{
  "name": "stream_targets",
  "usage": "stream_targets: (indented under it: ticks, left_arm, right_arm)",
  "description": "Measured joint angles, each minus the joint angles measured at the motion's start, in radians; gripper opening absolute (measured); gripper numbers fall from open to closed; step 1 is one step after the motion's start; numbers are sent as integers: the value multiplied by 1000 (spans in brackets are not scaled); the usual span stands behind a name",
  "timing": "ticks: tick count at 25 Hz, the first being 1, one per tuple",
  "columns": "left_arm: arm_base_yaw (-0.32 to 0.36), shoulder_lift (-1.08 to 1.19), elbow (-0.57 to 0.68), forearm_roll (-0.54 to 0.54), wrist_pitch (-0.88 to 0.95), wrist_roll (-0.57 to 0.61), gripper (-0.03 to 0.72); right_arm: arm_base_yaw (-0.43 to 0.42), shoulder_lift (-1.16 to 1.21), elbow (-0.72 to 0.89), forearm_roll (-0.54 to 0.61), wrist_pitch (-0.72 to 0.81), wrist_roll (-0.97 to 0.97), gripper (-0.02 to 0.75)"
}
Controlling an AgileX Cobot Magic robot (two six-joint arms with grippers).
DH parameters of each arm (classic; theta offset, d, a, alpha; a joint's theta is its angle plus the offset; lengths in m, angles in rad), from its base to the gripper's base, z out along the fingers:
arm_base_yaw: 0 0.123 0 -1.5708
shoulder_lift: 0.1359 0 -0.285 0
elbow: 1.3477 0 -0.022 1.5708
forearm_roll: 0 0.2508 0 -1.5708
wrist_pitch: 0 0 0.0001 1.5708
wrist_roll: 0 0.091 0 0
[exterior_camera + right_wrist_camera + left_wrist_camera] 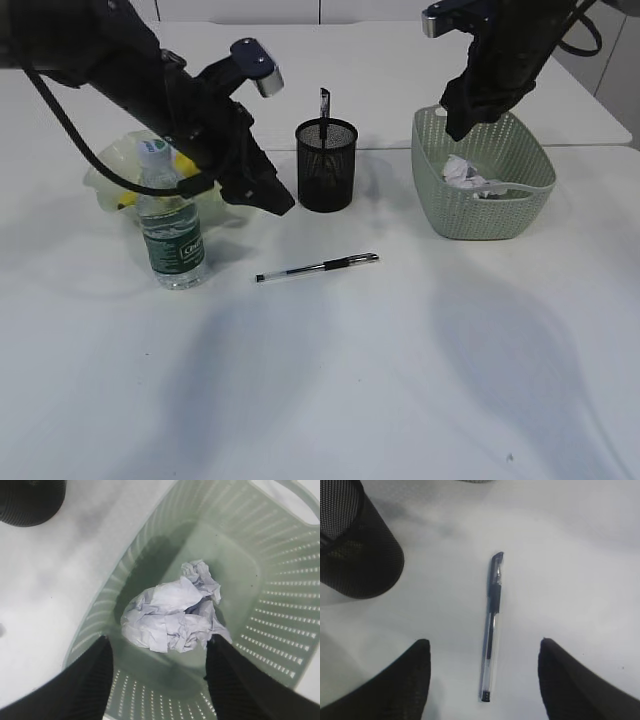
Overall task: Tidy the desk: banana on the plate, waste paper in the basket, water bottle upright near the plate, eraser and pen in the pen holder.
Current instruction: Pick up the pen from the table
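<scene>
A clear pen (318,268) (491,625) with a black cap lies on the white desk (330,380) in front of the black mesh pen holder (326,165) (355,545). Another pen (325,102) stands in the holder. My left gripper (272,195) (483,640) hangs open high above the lying pen, empty. The water bottle (172,235) stands upright in front of the green plate (100,180), where the banana (185,162) shows yellow. The waste paper (475,178) (170,615) lies in the basket (520,215) (280,630). My right gripper (458,125) (160,639) hangs open over it, empty. The eraser is out of view.
The left arm reaches over the plate and bottle. The pen holder (30,500) stands left of the basket with a gap between them. A second white table surface (380,60) lies behind.
</scene>
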Motion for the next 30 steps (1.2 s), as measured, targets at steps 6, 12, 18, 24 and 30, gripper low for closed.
stream_targets:
  ticks: [6,12,18,24,30]
  left_arm:
    - [0,61,0,0,-31,-2,475]
    - [0,107,0,10,-49,-1,475]
    - [-7,147,0,16,-50,-2,475]
    - [-14,172,0,21,-36,-3,475]
    - [-24,172,0,22,-25,-3,471]
  right_arm:
    - [0,0,0,17,0,-53,445]
    - [0,0,0,19,0,-78,445]
    - [0,0,0,22,0,-83,445]
    - [0,0,0,44,0,-86,442]
    - [0,0,0,64,0,-93,442]
